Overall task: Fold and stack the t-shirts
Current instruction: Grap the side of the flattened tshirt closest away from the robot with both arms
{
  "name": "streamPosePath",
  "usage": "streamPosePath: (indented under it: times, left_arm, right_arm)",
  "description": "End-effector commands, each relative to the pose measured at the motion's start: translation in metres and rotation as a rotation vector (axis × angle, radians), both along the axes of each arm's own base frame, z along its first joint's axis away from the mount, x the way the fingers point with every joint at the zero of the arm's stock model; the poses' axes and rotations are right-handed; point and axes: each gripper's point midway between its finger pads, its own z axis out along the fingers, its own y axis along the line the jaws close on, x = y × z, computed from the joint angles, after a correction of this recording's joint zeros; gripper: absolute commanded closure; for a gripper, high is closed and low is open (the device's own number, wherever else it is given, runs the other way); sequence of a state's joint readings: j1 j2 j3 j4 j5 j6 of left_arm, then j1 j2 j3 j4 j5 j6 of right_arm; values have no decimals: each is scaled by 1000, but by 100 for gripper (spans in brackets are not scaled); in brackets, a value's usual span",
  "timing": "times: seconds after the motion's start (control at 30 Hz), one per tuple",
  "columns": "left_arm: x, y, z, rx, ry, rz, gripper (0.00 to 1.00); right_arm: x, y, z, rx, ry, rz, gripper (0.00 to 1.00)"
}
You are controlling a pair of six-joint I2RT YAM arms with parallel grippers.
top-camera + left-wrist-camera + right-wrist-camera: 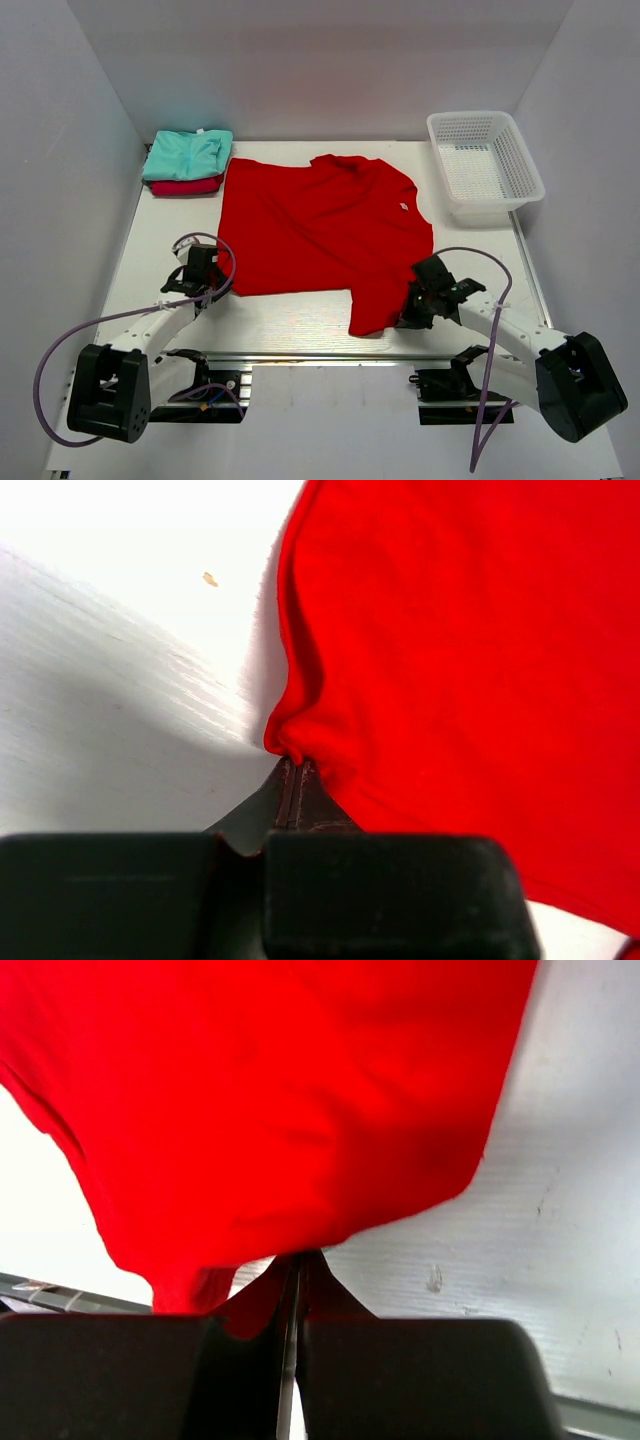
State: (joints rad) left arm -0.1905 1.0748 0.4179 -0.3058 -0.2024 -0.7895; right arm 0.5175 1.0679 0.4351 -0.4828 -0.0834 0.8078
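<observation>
A large bright red t-shirt (320, 232) lies spread on the white table, a sleeve at its near right part sticking out toward the near edge. A folded mint green t-shirt (187, 153) sits on a folded crimson-pink t-shirt (186, 186) at the far left. My left gripper (214, 272) is shut on the red shirt's near left edge; the left wrist view shows the cloth (450, 650) pinched at the fingertips (295, 770). My right gripper (418, 298) is shut on the shirt's near right edge; the cloth (280, 1100) bunches over its fingertips (300, 1260).
A white plastic mesh basket (485, 165) stands at the far right corner. The table's near edge has a metal rail (320, 357) just in front of both arm bases. Purple cables loop beside each arm.
</observation>
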Motion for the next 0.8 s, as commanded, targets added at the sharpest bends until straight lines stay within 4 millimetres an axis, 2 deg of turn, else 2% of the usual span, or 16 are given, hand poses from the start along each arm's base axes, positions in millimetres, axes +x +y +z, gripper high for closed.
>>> streamPosePath:
  times: [0.0,0.13,0.17,0.27,0.43,0.57,0.77]
  left_arm:
    - [5,-3,10,-8,-45,-30,100]
    - [5,-5,18,-13,-57,-45,100]
    - [6,-6,22,-22,-69,-51,100]
    - [7,-8,29,-29,-96,-65,100]
    - [6,-8,30,-29,-98,-65,100]
    - [7,-8,34,-24,-105,-72,100]
    - [6,-8,40,-27,-123,-72,100]
  right_arm:
    - [10,5,6,21,-73,33,100]
    - [13,10,26,60,-152,122,100]
    - [19,14,41,86,-207,128,100]
    - [17,11,54,82,-237,146,100]
    - [3,-15,48,-43,-172,115,100]
    - [14,-19,76,-53,-262,108,100]
    - [18,-20,80,-61,-271,98,100]
